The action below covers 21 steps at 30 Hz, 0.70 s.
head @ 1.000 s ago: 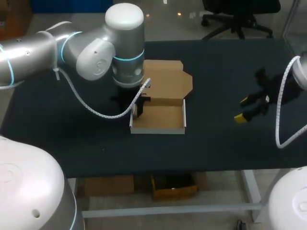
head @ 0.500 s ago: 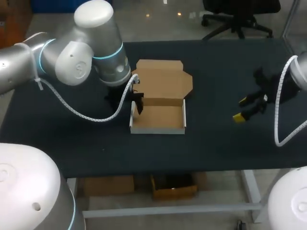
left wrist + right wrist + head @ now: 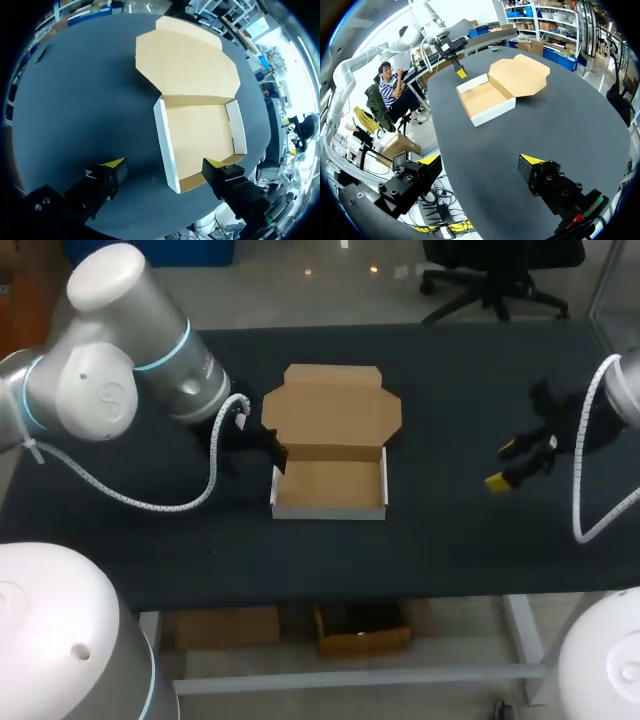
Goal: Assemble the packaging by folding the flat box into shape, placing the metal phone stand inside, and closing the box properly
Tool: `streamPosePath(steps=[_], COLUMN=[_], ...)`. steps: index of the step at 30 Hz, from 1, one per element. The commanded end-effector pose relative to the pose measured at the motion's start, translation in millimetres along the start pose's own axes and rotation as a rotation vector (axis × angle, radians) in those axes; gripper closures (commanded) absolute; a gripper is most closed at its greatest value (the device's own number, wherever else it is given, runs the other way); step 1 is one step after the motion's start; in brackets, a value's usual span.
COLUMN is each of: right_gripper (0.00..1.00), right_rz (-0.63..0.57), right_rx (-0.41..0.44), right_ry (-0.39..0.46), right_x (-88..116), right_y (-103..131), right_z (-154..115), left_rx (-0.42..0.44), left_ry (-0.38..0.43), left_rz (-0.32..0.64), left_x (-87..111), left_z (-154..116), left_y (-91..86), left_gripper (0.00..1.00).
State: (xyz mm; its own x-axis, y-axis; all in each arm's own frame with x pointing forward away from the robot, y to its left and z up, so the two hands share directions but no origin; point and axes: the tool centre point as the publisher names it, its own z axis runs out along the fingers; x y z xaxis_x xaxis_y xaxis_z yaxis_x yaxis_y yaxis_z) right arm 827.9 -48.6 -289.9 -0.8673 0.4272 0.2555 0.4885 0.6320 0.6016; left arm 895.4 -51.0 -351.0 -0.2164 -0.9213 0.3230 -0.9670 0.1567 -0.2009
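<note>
Left wrist view shows the box (image 3: 200, 135) just ahead of the wide-open, empty left claw (image 3: 162, 163).

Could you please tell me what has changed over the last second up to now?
The left arm swung back leftward, drawing the left tool from the left wall of the box to just by its rear left corner. The box, lid flat behind it, and the open right tool stayed put.
</note>
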Motion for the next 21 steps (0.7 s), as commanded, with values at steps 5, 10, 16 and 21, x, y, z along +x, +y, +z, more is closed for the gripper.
streamPosePath(steps=[5, 10, 16, 21], right_gripper=[0.00, 0.00, 0.00, 0.00], right_rz=[-0.005, -0.007, 0.003, 0.047], right_rx=[-0.012, -0.020, -0.036, -0.037], right_ry=[-0.012, -0.018, -0.024, -0.046], right_x=[-1, -2, -3, -3], right_y=[1, 3, 4, 5], right_z=[-7, -9, -12, -17], left_rx=[0.076, 0.084, 0.100, 0.088], left_ry=[0.104, 0.137, 0.138, 0.112], left_rz=[0.089, 0.155, 0.210, 0.193], left_x=[-3.9, -5.9, -9.6, -12.6], left_z=[-23, -35, -53, -65], left_y=[21.5, 31.2, 45.3, 54.3], left_gripper=[0.00, 0.00, 0.00, 0.00])
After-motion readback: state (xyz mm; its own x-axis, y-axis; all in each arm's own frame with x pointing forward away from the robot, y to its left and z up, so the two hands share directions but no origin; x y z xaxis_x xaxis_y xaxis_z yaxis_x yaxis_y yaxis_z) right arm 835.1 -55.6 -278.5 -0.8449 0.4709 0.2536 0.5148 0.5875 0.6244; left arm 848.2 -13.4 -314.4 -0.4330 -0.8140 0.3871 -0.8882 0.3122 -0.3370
